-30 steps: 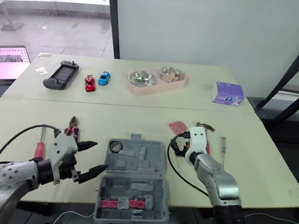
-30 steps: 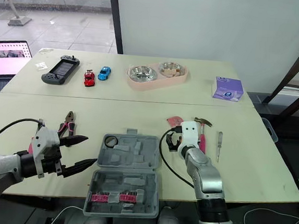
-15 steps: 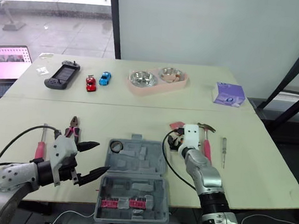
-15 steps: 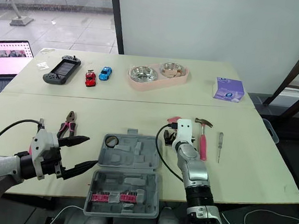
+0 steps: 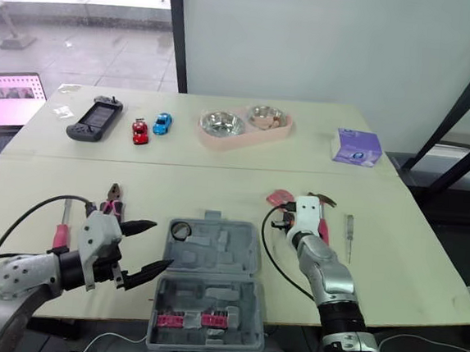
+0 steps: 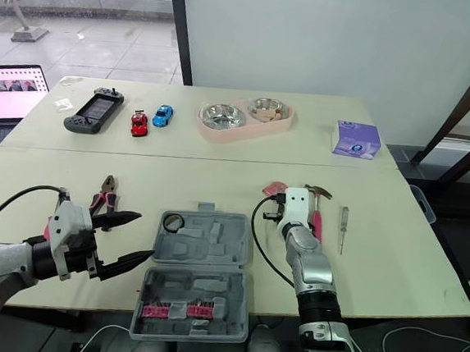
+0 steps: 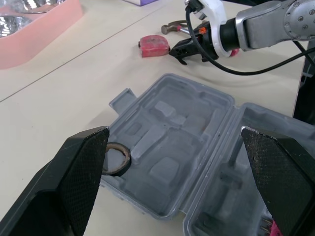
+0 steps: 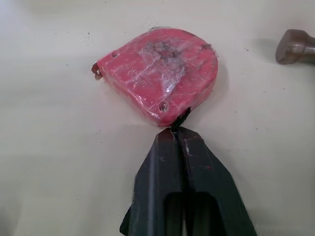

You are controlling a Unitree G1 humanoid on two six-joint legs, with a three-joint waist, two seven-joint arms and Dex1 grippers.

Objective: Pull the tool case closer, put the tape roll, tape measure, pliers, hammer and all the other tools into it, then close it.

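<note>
Brought nearer the red tape measure (image 8: 157, 73) right of centre, the right gripper (image 8: 176, 133) is held low over the desk (image 5: 410, 249), forearm angled inward, fingers pressed together at its strap. Lower left, the left gripper (image 5: 161, 245) is held spread beside the open case (image 5: 211, 264).

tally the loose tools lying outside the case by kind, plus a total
screwdrivers: 2
pliers: 1
hammer: 1
tape measure: 1
total: 5
</note>
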